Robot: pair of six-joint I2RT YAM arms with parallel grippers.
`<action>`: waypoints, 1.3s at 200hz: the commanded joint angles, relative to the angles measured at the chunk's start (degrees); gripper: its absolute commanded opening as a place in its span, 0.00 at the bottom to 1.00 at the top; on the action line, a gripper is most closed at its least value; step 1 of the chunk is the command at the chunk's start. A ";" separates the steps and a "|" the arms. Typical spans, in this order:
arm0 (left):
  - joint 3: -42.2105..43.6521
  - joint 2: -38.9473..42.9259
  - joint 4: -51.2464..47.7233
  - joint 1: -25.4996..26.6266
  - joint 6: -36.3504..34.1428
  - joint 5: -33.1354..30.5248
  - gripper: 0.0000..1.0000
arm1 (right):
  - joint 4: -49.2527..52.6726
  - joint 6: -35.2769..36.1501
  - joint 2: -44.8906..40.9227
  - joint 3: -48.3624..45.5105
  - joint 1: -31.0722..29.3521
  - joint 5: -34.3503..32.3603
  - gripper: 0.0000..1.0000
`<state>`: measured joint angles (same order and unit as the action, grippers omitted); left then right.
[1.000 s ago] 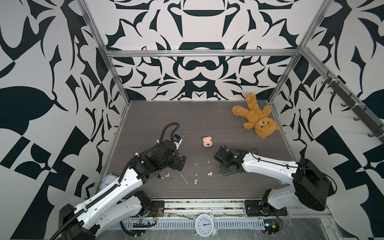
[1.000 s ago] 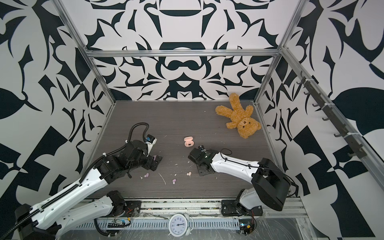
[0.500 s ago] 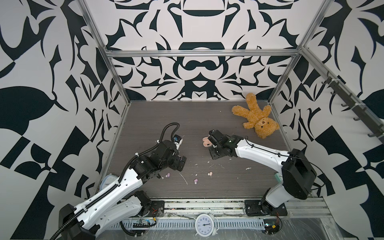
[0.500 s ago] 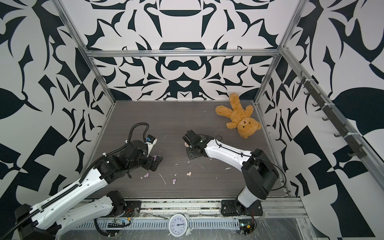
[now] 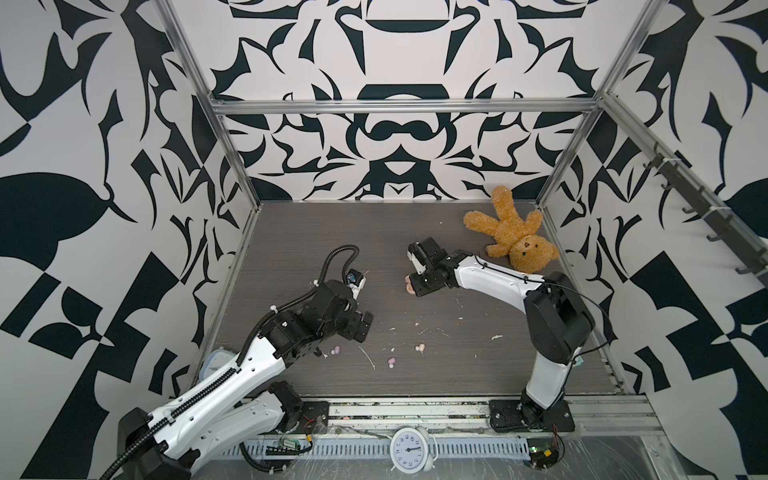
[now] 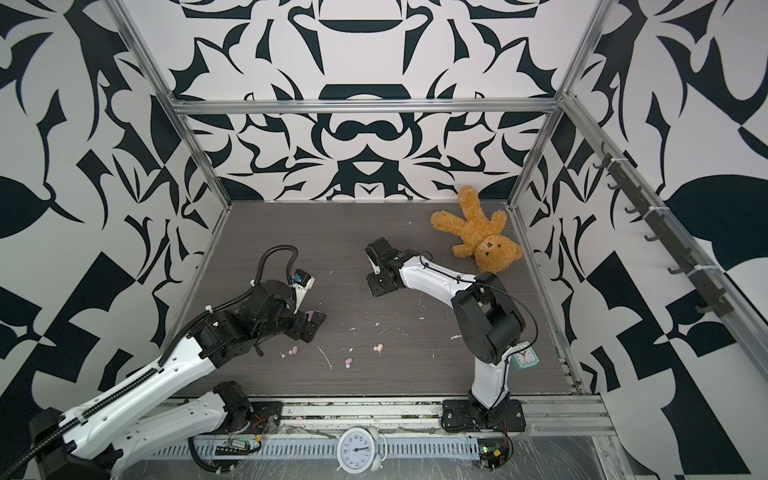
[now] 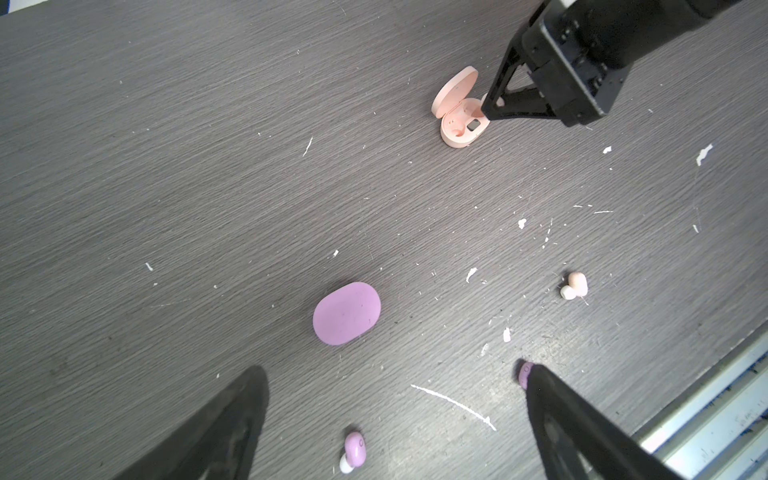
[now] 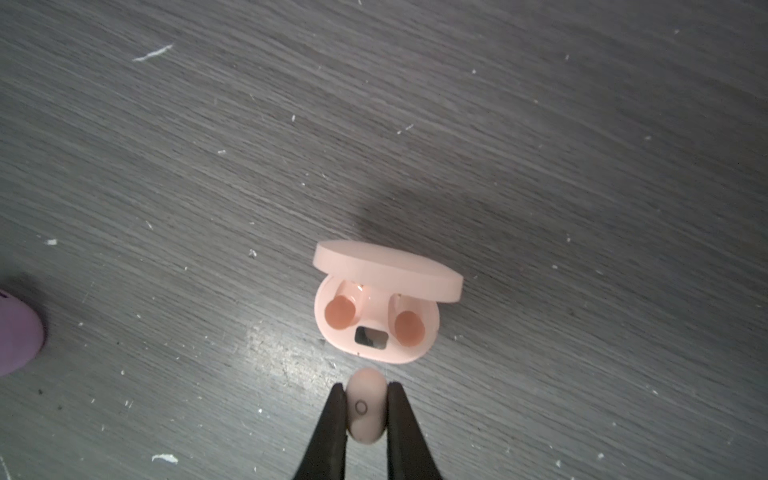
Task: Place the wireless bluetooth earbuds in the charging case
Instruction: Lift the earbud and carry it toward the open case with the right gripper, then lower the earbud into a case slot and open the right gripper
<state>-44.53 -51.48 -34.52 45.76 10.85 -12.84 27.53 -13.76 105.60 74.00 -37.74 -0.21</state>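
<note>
A: What stands round the table (image 5: 332, 232)?
B: Walls (image 5: 395, 158) with bold black-and-white shapes, in a metal frame (image 5: 399, 107).
A: Its top?
B: Dark grey wood grain, white-flecked. Hooks (image 5: 706, 218) line the wall by its right edge.

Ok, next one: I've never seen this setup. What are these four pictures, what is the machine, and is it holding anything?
Two robot arms stand at the near edge of a grey table, each ending in a two-fingered claw. Two pictures look down from overhead; the other two come from cameras on the wrists. The right claw is shut on a peach earbud, just short of the open pink case, whose two sockets look empty. The left claw hangs open near the closed purple case. Loose on the table lie a second peach earbud, two purple earbuds, white scraps and a teddy bear.
</note>
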 commanded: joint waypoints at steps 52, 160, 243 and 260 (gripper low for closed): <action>0.65 0.42 0.42 0.07 -0.24 0.48 0.99 | -0.96 2.93 2.33 3.26 0.12 -3.07 0.17; 0.76 0.33 0.60 0.04 -0.44 0.84 0.99 | -0.43 5.36 4.38 5.02 0.38 -6.56 0.16; 0.81 0.24 0.69 0.12 -0.47 1.06 0.99 | -0.16 5.74 6.24 5.72 0.38 -6.52 0.16; 0.79 0.25 0.71 0.10 -0.50 1.16 0.99 | -0.08 5.76 6.29 5.55 0.38 -6.58 0.16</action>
<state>-44.53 -51.48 -34.48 45.76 10.48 -12.45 27.00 -8.58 112.22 77.82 -37.58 -5.74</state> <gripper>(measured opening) 0.992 0.165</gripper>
